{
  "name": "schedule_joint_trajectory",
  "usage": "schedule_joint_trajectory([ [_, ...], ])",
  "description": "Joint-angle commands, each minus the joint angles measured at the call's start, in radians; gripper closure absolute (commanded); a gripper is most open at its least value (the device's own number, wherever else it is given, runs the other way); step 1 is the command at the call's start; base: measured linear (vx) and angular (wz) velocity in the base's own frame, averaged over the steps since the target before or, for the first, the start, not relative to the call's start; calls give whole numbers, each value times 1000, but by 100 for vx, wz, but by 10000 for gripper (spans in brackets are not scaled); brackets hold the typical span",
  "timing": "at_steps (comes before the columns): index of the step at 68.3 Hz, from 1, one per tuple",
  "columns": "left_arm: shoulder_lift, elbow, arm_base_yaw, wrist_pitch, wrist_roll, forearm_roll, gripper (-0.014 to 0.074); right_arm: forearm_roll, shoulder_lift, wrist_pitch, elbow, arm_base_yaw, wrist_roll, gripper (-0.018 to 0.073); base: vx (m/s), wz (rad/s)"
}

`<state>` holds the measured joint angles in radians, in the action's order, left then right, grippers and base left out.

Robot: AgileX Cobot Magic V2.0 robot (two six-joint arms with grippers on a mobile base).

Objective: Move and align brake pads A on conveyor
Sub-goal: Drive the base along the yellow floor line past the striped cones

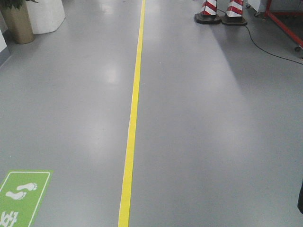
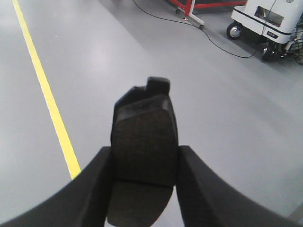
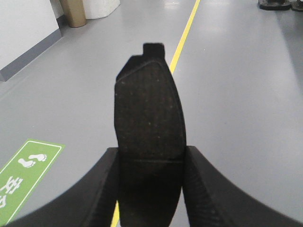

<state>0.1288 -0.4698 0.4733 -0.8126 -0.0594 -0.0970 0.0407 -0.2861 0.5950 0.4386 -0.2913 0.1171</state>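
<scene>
Two pads in hand, no belt in sight: the robot's left gripper (image 2: 144, 152) is closed narrowly on a brake pad (image 2: 144, 127), its fingers pressing the pad's two long edges, rough friction face towards the wrist camera and the backing plate's small tab pointing away. The right gripper (image 3: 151, 151) grips a second brake pad (image 3: 149, 104) the same way. Both pads hang clear above the grey floor (image 1: 213, 142), touching nothing but the fingers.

The front view shows only open workshop: a yellow line (image 1: 132, 118) running up the floor, striped cones (image 1: 208, 12) at the far edge and a green footprint sign (image 1: 21, 194) at the near left corner. The conveyor appears in no view.

This looks like the carrying stage, with both pads picked up and the placing not yet begun. The next move would call for bringing the belt within reach, then lowering each pad flat onto it and turning the wrists so both long sides lie parallel before the fingers let go. Whether other pads already lie on the belt cannot be told.
</scene>
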Motion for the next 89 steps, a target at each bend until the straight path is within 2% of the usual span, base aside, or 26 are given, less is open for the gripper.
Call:
schedule_joint_trajectory([
  [1,15,-27,4,91,-8,-10,603,7,-9,-101,33,4,-12,564,35,0],
  [43,15,-27,4,91,-8,-10,603,7,-9,-91,33,4,-12,564,50,-5],
  [89,15,-27,4,90,-8,-10,603,8,-9,-84,33,4,-12,564,70,0],
])
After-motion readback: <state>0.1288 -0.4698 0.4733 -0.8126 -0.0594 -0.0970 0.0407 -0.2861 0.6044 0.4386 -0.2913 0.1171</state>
